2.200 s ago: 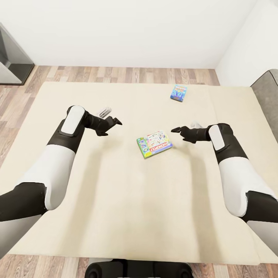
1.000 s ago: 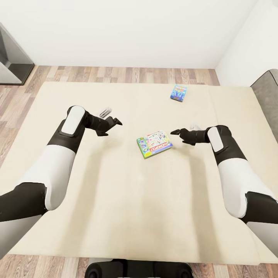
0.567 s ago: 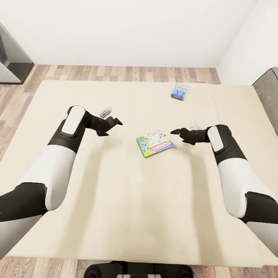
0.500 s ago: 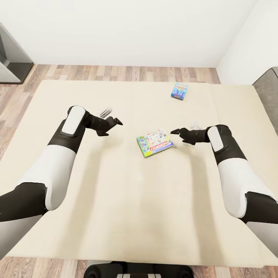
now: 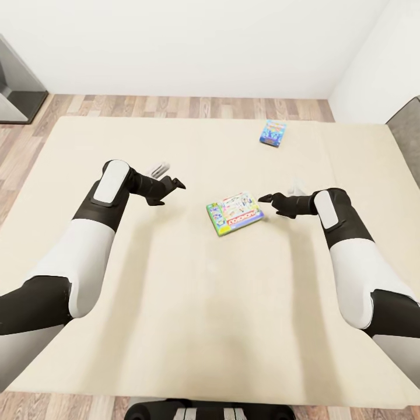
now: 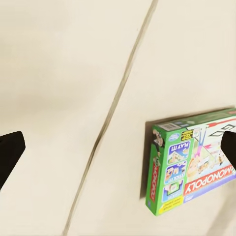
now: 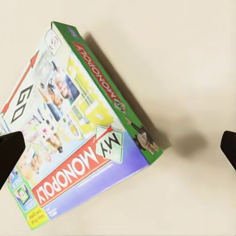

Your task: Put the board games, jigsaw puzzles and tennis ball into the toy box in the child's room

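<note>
The green-edged Monopoly box (image 5: 234, 211) is lying flat mid-bed (image 5: 192, 326), with the light-blue game (image 5: 273, 132) well beyond it. The right gripper (image 5: 267, 199) is hovering wide-spread just beside the Monopoly box; the left gripper (image 5: 177, 183), also spread, is hanging farther off.

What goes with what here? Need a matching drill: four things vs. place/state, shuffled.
1. Monopoly box
2. light-blue game box
3. left gripper
4. right gripper

A. far part of the bed, near the wall
B. open, beside the Monopoly box's right edge
C. mid-bed, between both grippers
D. open, apart from both boxes

Pairs: 1-C, 2-A, 3-D, 4-B
</note>
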`<state>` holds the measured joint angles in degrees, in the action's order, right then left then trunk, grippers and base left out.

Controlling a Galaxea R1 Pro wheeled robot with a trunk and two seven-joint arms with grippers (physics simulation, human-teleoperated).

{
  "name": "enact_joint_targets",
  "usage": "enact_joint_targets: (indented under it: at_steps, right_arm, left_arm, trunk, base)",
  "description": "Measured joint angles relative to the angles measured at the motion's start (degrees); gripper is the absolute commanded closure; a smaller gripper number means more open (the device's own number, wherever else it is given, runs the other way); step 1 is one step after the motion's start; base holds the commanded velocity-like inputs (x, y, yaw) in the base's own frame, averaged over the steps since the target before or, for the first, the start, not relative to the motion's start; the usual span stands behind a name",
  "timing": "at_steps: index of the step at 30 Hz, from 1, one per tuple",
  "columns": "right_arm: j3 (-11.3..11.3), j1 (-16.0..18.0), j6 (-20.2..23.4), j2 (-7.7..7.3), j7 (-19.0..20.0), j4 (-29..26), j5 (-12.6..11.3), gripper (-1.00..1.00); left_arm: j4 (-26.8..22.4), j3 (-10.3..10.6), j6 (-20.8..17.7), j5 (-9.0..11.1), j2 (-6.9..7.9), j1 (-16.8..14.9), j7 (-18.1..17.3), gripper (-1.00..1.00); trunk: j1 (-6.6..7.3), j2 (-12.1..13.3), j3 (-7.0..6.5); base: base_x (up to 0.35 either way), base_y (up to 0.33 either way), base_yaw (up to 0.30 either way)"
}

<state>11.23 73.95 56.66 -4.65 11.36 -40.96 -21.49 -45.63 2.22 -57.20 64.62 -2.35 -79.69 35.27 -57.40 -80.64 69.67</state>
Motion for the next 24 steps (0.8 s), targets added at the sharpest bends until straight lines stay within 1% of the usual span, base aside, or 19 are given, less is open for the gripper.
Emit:
enact_joint_targets:
  at_steps: [3,24]
  right_arm:
    - [0.0,0.0,0.0,-0.01,0.0,0.0,0.0,-1.00]
    - [0.1,0.0,0.2,-0.10,0.3,-0.1,-0.1,-1.00]
  left_arm:
    - [0.0,0.0,0.0,0.0,-0.01,0.0,0.0,-1.00]
    - [0.1,0.1,0.0,0.0,0.03,0.4,0.0,-1.00]
  trunk:
    - [-0.66,-1.2,0.60]
    - [-0.66,-1.2,1.04]
  base:
    - [0.000,0.000,0.000]
    - [0.000,0.000,0.000]
